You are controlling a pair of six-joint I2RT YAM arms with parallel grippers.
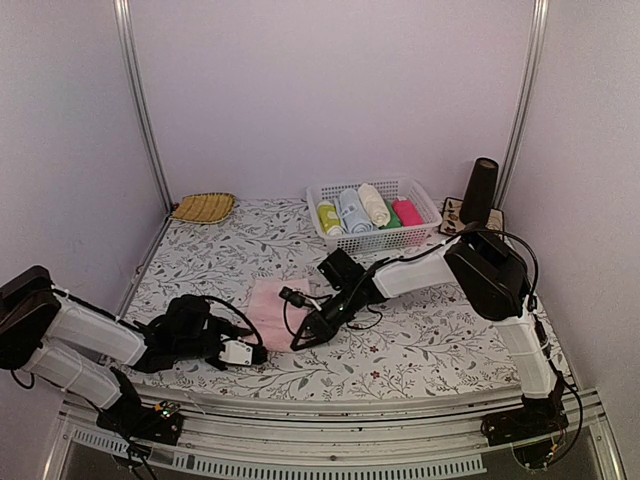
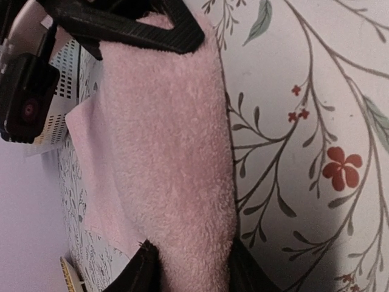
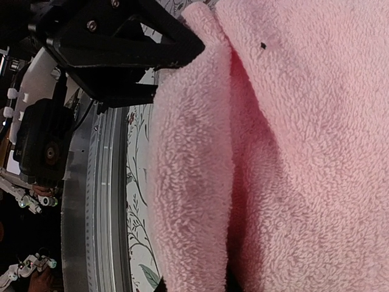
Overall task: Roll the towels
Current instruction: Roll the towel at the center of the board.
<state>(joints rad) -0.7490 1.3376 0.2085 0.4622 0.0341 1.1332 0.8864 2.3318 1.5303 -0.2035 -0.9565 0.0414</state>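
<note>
White walls (image 1: 300, 90) stand all around a table (image 1: 440, 340) with a cloth of little leaves and red flowers on it. We see the pink towel (image 1: 268, 300) lying on this cloth, near the front and about in the middle, between the two arms. Its near edge is curled up into a soft, fat fold.

We see the left gripper (image 1: 258, 352) at the near left side of the pink towel. From its own camera, its two dark fingers (image 2: 146, 274) sit one on each side of the fold and are just closing on it.

We see the right gripper (image 1: 298, 342) just beside it, at the near right side of the same towel. Its fingers are mostly hidden under the fluffy pink cloth, and they are pressed close with the fold caught between them.

Far back on the table stands a white basket (image 1: 375, 243). We see the cream towel (image 1: 373, 203) in it, rolled up, with other rolls in yellow-green, light blue, green and bright pink beside it. A yellow mat (image 1: 203, 207) lies in the back left corner. A dark tube (image 1: 482, 188) stands upright to the right of the basket.
</note>
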